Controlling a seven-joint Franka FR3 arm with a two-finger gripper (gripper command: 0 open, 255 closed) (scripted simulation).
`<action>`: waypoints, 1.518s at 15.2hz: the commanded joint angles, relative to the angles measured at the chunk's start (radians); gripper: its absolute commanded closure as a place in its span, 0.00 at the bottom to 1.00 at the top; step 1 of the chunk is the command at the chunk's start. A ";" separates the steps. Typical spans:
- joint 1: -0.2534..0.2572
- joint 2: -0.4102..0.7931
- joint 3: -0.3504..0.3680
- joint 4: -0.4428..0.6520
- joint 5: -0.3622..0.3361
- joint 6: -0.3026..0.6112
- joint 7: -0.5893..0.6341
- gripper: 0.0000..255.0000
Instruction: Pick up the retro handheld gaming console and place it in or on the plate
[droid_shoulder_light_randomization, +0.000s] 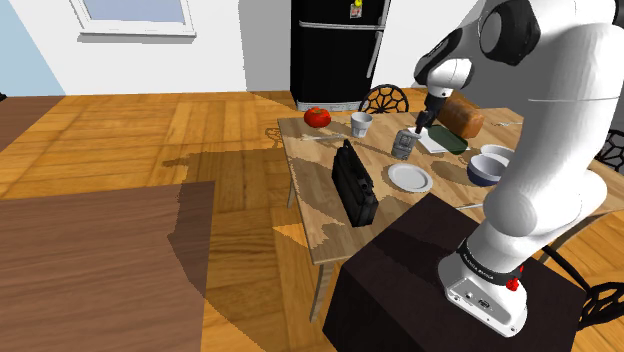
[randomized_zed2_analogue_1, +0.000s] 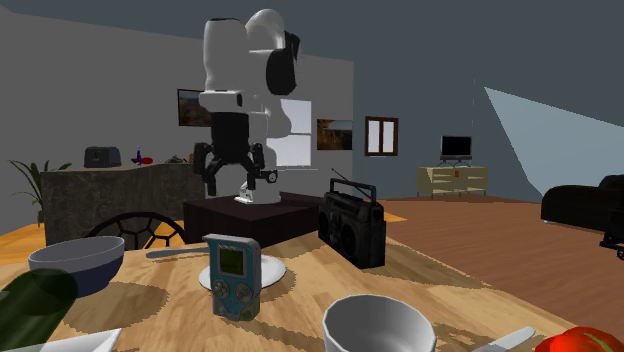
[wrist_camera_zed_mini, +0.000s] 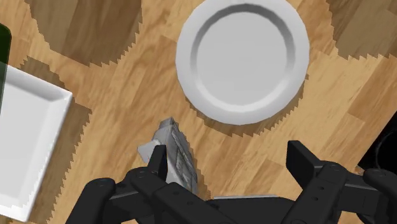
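- Grey-blue retro handheld console (randomized_zed2_analogue_1: 232, 275) stands upright on the wooden counter (droid_shoulder_light_randomization: 312, 205), just beside the round white plate (wrist_camera_zed_mini: 186, 60).
- White arm (droid_shoulder_light_randomization: 545, 150) bends over the counter, black pincer (wrist_camera_zed_mini: 229, 159) pointing down above the console.
- Pincer fingers stand apart, clasping nothing.

No text could be read. A small sticker (droid_shoulder_light_randomization: 355, 8) on the black fridge (droid_shoulder_light_randomization: 335, 55), at twelve o'clock in the shoulder view, and a mark on the arm's base (droid_shoulder_light_randomization: 487, 298) were too small.

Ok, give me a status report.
Black two-finger gripper open. Grey retro handheld console upright beneath it, not held. White round plate beside console, nothing apparent between.
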 joint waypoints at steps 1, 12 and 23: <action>-0.038 0.079 0.015 0.077 0.034 -0.006 -0.032 0.00; -0.141 0.302 0.067 0.273 0.107 0.011 -0.093 0.00; -0.144 0.316 0.073 0.274 0.113 0.024 -0.096 1.00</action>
